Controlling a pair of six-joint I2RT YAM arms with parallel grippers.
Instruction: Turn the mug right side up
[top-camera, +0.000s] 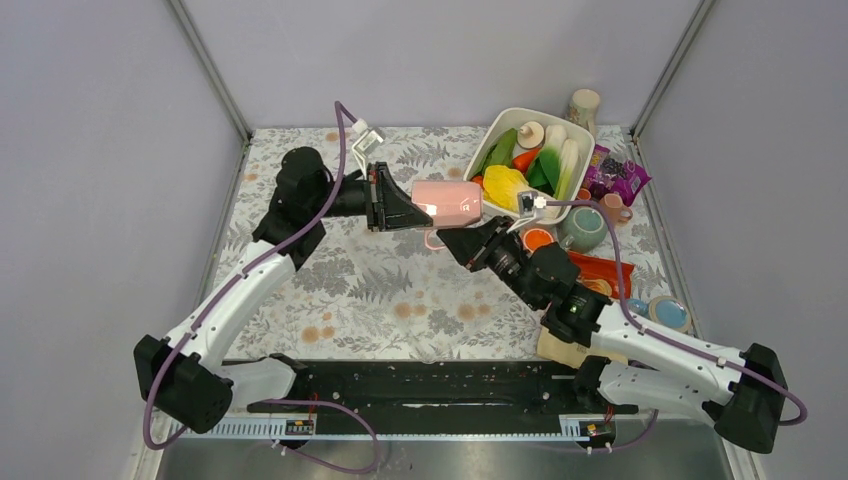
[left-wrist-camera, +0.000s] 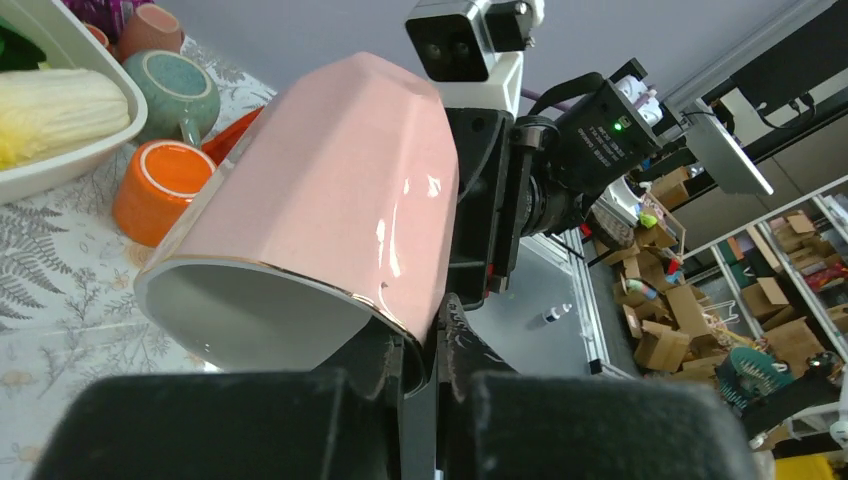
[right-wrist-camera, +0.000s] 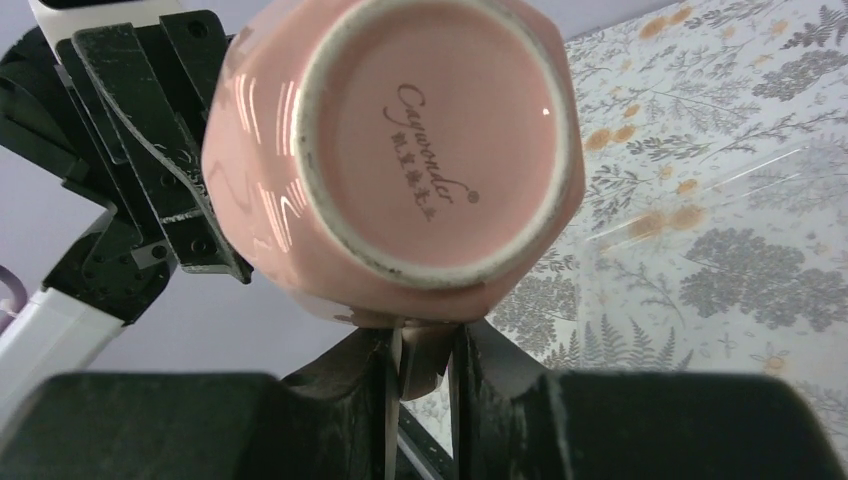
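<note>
We see the mug (top-camera: 447, 203), pink and glossy, held clear of the counter (top-camera: 380, 290) over its far middle, just left of the white tub (top-camera: 590, 135) of vegetables. It lies on its side: the mouth faces left toward the left arm and the base faces right toward the right arm. The left jaws are pinched tight on the mug's wall at the rim (left-wrist-camera: 395, 325), one finger inside the mouth and one outside. From the right wrist we look straight at the mug's base (right-wrist-camera: 440, 150), which carries a printed maker's mark. The right jaws sit under it, drawn nearly together on a thin pink piece that we take to be the handle (top-camera: 435, 240), which hangs on the mug's near side. On the counter to the right stand an orange cup (top-camera: 538, 238) and a teal pot (top-camera: 583, 228), both well below the mug and apart from it
</note>
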